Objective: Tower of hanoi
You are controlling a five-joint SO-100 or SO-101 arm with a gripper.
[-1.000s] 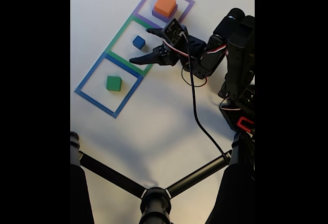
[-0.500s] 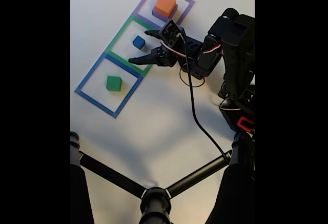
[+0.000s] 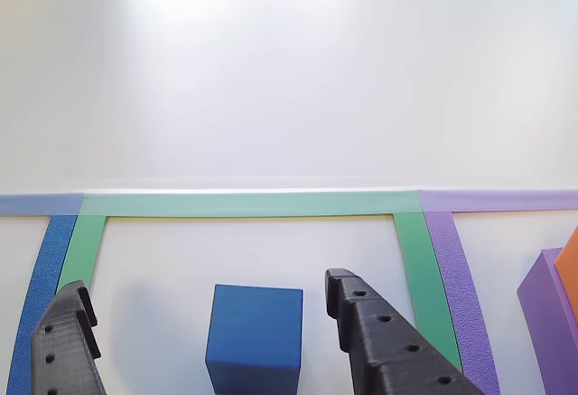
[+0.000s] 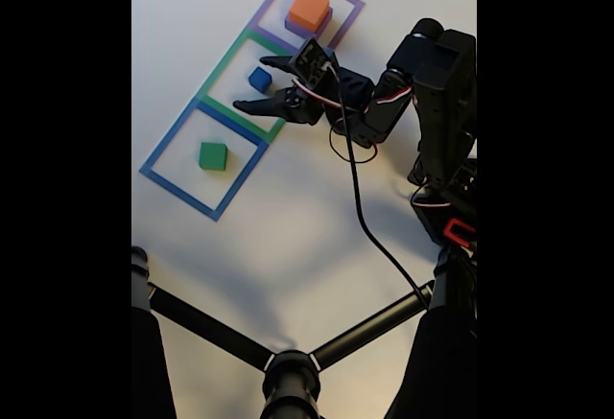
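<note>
Gripper: I have the gripper (image 4: 256, 81) spread wide, holding nothing, fingers straddling the blue cube (image 3: 255, 339).
Blue cube: inside the green tape square (image 3: 248, 203), untouched.
Reason: I judge this alignment suits closing on it.
Others: orange block (image 4: 309, 9) atop purple slab (image 4: 305, 28); green cube (image 4: 212, 155) in the blue tape square (image 4: 163, 147).

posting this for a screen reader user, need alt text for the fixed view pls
Seen from above, a black robot arm reaches in from the right with its open gripper around a small blue cube inside a green tape square. An orange block sits on a purple slab in the purple tape square, and a green cube sits in the blue tape square.
</note>
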